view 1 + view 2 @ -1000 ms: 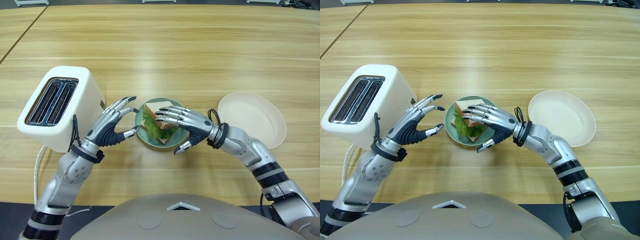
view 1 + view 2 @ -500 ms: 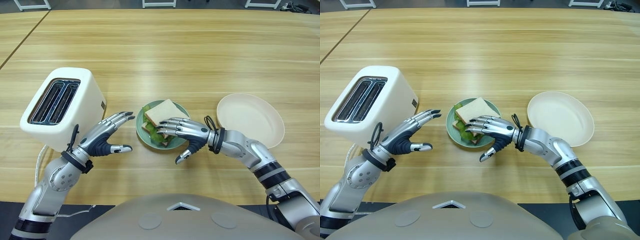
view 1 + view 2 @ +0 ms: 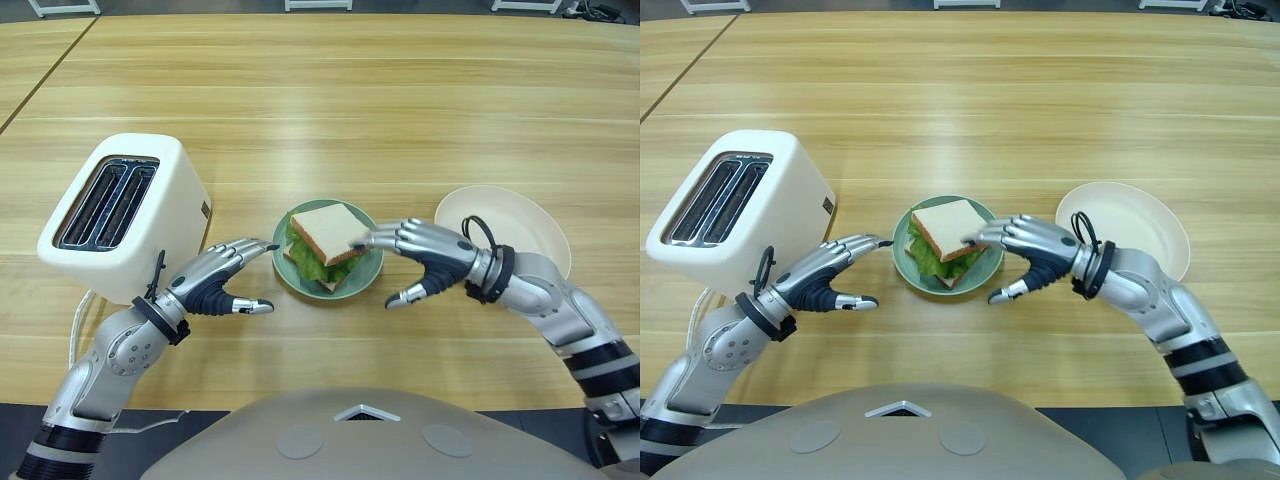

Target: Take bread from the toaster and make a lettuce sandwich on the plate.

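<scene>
Toward the table's (image 3: pixel 350 100) near edge, a green plate (image 3: pixel 366 274) is carrying a sandwich (image 3: pixel 322 248), its top bread slice (image 3: pixel 325 228) lying over lettuce (image 3: pixel 303 266). The right hand (image 3: pixel 430 256) is hovering at the plate's right rim, fingertips (image 3: pixel 372 239) touching the slice, while the left hand (image 3: pixel 213 282) is hovering open just left of the plate. A white toaster (image 3: pixel 125 215) is standing toward the left edge, a cream bowl (image 3: pixel 520 222) toward the right.

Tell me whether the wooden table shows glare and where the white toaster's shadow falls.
Left eye view: soft pale sheen on the light wooden table beyond the round green plate. Right eye view: the boxy white toaster throws a faint shadow beside its base.
</scene>
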